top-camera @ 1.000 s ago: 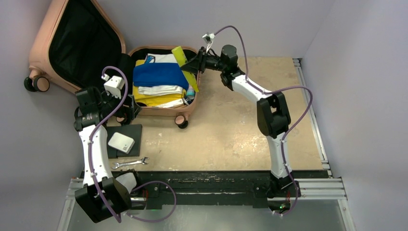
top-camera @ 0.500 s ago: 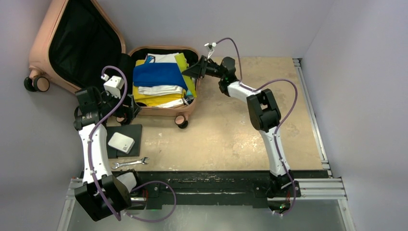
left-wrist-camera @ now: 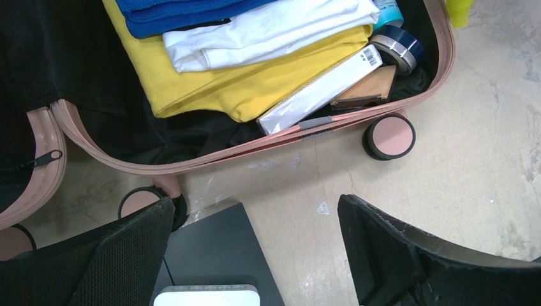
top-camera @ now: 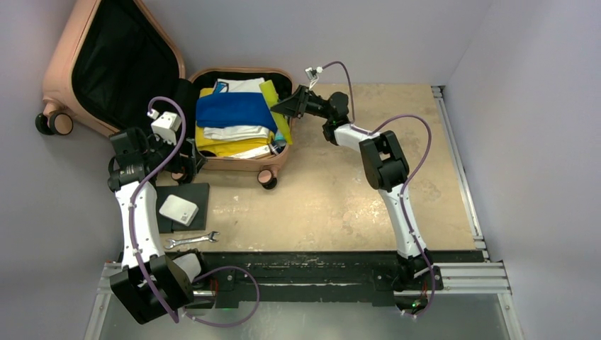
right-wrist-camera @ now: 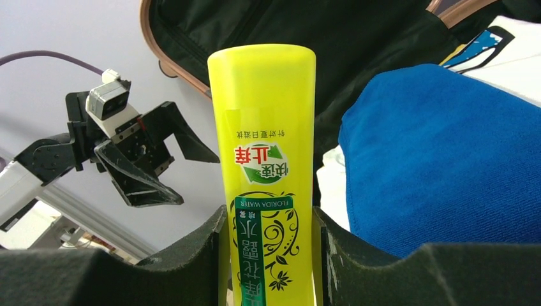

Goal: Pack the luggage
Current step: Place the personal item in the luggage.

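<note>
I am grasping a yellow bottle (right-wrist-camera: 261, 127) in my right gripper (right-wrist-camera: 268, 223), holding it at the three o'clock edge of the luggage (top-camera: 237, 164), which is lying open at eleven o'clock on the worktop (top-camera: 340, 191). My left gripper (left-wrist-camera: 255, 204) is hanging released by its six o'clock rim, holding nothing. Folded clothes (left-wrist-camera: 210, 83) are filling the base, so most packing looks done. I am judging that the bottle needs tucking in and the lid (top-camera: 60, 71) closing.
</note>
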Robot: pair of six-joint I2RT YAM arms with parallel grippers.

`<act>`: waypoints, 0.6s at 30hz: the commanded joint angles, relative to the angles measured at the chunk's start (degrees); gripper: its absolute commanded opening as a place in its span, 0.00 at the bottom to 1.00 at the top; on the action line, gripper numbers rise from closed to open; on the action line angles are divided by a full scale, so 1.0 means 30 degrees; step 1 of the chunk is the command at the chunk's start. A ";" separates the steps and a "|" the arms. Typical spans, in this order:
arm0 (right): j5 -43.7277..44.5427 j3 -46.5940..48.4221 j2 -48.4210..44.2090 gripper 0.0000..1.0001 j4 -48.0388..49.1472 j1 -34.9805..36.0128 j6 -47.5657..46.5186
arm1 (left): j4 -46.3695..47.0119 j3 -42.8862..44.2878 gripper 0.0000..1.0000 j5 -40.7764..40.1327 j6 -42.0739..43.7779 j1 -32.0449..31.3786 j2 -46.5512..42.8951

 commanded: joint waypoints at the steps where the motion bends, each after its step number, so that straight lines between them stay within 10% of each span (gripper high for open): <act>1: -0.0009 0.0561 0.0100 0.11 0.2267 -0.0002 0.0542 | 0.0371 -0.0109 0.99 0.0614 -0.0149 0.0280 0.0060; 18: 0.0757 0.0780 -0.1486 0.11 0.4689 -0.0042 0.2205 | 0.0294 -0.0071 0.99 0.0860 -0.0182 0.0686 0.0034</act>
